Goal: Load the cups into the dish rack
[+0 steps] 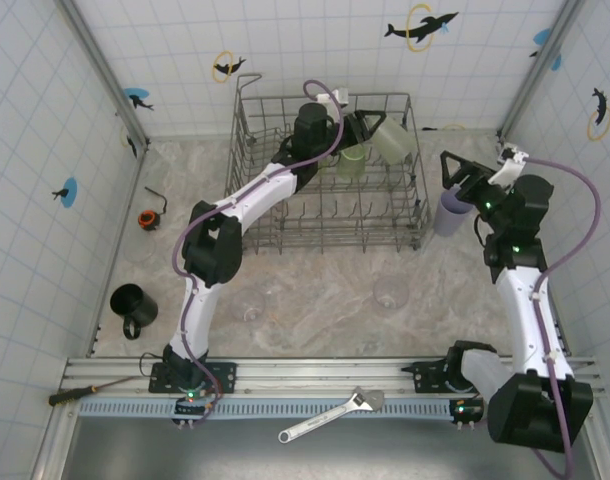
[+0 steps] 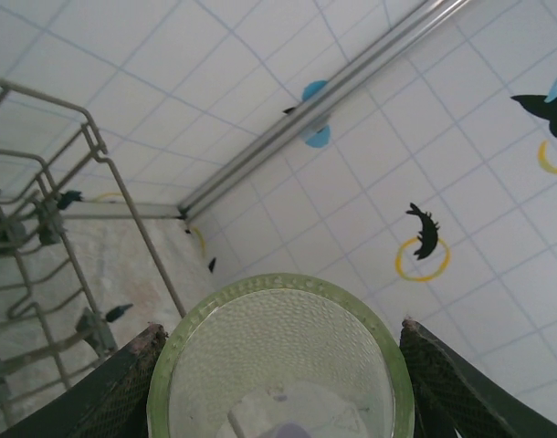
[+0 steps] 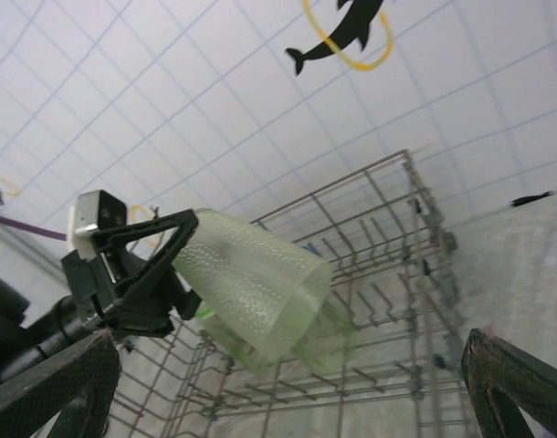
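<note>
The grey wire dish rack [image 1: 285, 215] stands at the back middle of the table. My left gripper [image 1: 377, 130] is over its far right corner, shut on a translucent green cup [image 1: 393, 141] that lies tilted. In the left wrist view the cup's rim [image 2: 288, 285] sits between both fingers [image 2: 123, 383]. A second green cup [image 1: 351, 162] rests in the rack just beside it. My right gripper [image 1: 475, 170] stands open and holds nothing, just right of the rack and above a lavender cup [image 1: 448, 212] on the table. From the right wrist the held cup [image 3: 256, 292] and the rack [image 3: 415, 237] show.
Two clear cups [image 1: 260, 300] [image 1: 392, 293] stand on the table in front of the rack. A black mug [image 1: 133, 308] is at the left wall. An orange-and-black small part [image 1: 148, 218] lies left of the rack. A wrench [image 1: 330, 415] and a screwdriver [image 1: 85, 390] lie at the near rail.
</note>
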Controlling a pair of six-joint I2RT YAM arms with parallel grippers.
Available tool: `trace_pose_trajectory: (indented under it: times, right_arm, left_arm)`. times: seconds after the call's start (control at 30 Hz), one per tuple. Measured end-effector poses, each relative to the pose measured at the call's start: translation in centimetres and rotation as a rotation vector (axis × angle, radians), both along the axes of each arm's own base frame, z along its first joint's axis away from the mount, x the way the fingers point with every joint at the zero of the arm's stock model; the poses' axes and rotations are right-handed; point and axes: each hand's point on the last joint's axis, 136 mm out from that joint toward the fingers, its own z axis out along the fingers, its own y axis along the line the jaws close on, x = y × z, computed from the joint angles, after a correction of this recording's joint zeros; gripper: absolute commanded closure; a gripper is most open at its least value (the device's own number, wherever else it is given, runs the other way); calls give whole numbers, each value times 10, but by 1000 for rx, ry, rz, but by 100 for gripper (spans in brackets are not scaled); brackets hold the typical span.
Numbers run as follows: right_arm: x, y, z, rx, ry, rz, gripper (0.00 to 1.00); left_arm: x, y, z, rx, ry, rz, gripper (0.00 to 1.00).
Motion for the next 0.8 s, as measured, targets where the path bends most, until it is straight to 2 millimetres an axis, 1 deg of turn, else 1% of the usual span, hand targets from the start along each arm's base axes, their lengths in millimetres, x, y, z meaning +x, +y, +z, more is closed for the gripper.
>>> trace_pose_trajectory:
  times: [0.07,0.17,0.27,0.33,0.37,0.43,0.53,0.6,0.7,0.8]
  right_arm:
    - [-4,-7,2,-32,-5,-44,1]
    - [-11,-15,-1,-74,-5,-92,1]
    - [-14,-21,-10,-106,9,-127,1]
    - [-14,-23,-17,-124,24,-139,1]
    - [-14,-25,-22,-132,34,-146,1]
    - [-14,-26,-32,-146,56,-152,1]
    - [-14,-28,-41,-159,75,-158,1]
    - [-14,-29,-43,-166,78,-160,1]
    - [-14,-30,-43,-172,76,-166,1]
    - [-13,-30,-44,-177,75,-168,1]
  left_arm:
    - [5,3,3,27,-31,32,100]
    - [12,8,13,51,-77,82,100]
    - [19,10,27,55,-131,116,100]
    - [24,10,30,59,-159,134,100]
    - [27,10,28,64,-169,144,100]
    - [33,9,19,83,-176,159,100]
    - [44,6,-6,125,-178,182,100]
    - [50,6,-28,170,-174,197,100]
    - [56,4,-52,227,-170,213,100]
    - [58,3,-65,261,-180,220,100]
